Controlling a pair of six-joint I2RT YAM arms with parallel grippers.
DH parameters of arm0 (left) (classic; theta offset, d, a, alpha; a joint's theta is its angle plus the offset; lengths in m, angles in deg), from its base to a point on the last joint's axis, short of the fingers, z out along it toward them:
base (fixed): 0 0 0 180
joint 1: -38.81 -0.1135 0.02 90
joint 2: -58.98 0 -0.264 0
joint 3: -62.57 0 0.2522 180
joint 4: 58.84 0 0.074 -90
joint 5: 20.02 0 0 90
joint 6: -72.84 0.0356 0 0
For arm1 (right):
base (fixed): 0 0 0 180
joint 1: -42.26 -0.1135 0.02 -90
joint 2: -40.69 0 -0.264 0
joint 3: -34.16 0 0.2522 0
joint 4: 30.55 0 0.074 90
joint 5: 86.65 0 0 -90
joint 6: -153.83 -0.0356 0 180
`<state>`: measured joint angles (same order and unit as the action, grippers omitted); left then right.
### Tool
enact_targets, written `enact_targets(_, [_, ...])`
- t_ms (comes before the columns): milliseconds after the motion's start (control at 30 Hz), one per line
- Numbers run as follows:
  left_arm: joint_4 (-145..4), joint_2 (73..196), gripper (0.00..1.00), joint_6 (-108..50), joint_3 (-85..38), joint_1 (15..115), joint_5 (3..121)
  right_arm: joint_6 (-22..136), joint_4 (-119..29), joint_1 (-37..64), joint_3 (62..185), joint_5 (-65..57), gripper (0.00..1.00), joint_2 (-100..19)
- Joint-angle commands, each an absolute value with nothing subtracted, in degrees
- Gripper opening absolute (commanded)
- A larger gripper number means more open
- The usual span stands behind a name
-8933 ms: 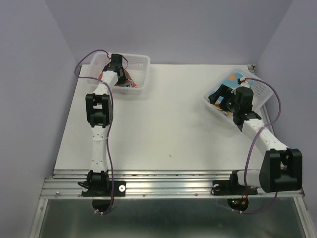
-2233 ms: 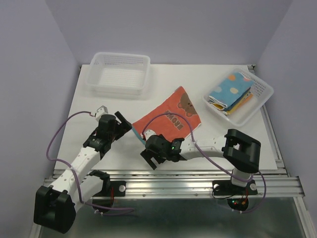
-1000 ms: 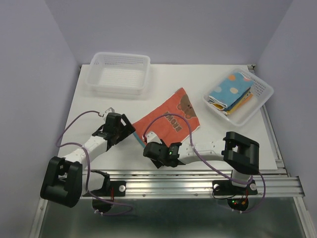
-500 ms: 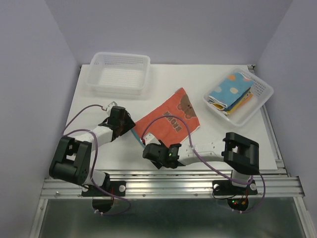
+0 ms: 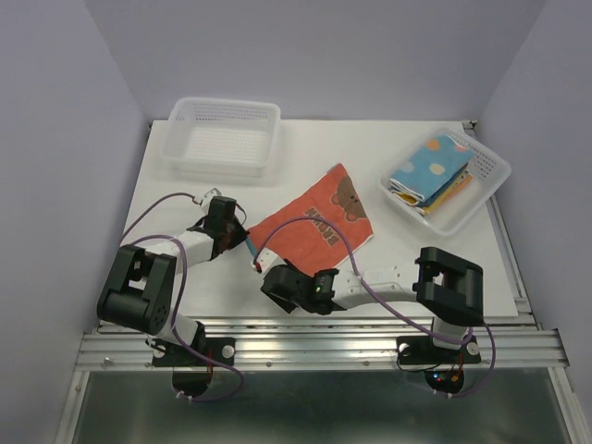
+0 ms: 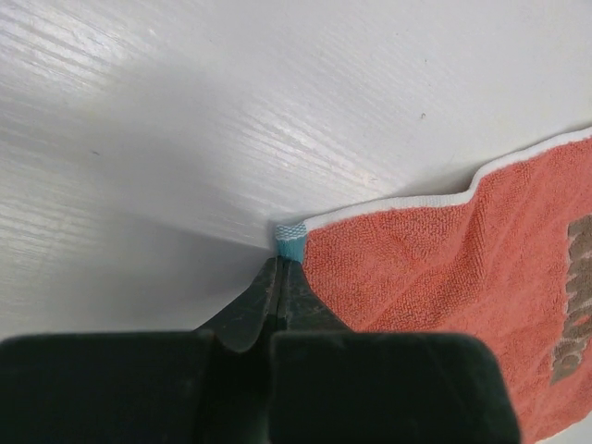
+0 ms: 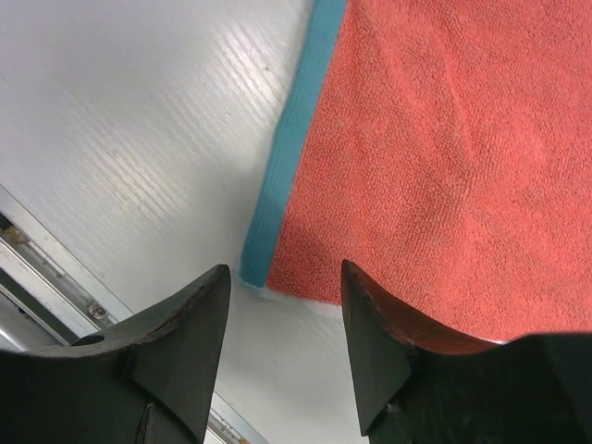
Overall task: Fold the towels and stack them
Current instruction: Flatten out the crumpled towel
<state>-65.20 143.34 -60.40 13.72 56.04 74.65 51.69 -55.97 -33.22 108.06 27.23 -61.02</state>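
Note:
A red-orange towel (image 5: 319,222) with a brown bear print lies spread flat on the table. In the left wrist view my left gripper (image 6: 280,264) is shut at the towel's left corner, with its teal edge tag (image 6: 289,239) sticking out at the tips. From above, the left gripper (image 5: 242,238) sits low at that corner. My right gripper (image 7: 284,268) is open over the towel's near corner, whose teal edge strip (image 7: 282,157) runs between the fingers. From above, the right gripper (image 5: 262,274) hovers there. Other folded towels, a light blue dotted one (image 5: 433,166) on top, lie in the right basket.
A white lattice basket (image 5: 220,163) stands at the back left with nothing in it. Another white basket (image 5: 490,180) at the back right holds the folded towels. The table's metal front rail (image 7: 55,268) runs close in front of the right gripper.
My left gripper has closed from wide open to shut at the towel's left corner. The right gripper has shifted slightly left at the near corner, still open.

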Motion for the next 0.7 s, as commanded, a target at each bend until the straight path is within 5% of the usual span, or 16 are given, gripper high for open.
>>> enact_targets(0, [-66.7,143.2,0.0,-59.3,12.8,56.2,75.1,53.4,-50.5,-33.8,107.5,26.3,0.56,-61.9])
enact_targets(500, [-63.3,135.1,0.0,-59.2,18.1,56.2,73.8,44.9,-53.4,-33.8,104.3,27.9,0.43,-62.8])
enact_targets(567, [-62.8,132.6,0.0,-59.1,19.2,56.2,73.8,43.4,-53.5,-33.8,102.9,27.3,0.33,-61.7])
enact_targets(667, [-62.3,129.2,0.0,-58.8,20.6,56.3,72.5,42.3,-53.9,-33.8,102.1,27.8,0.03,-59.4])
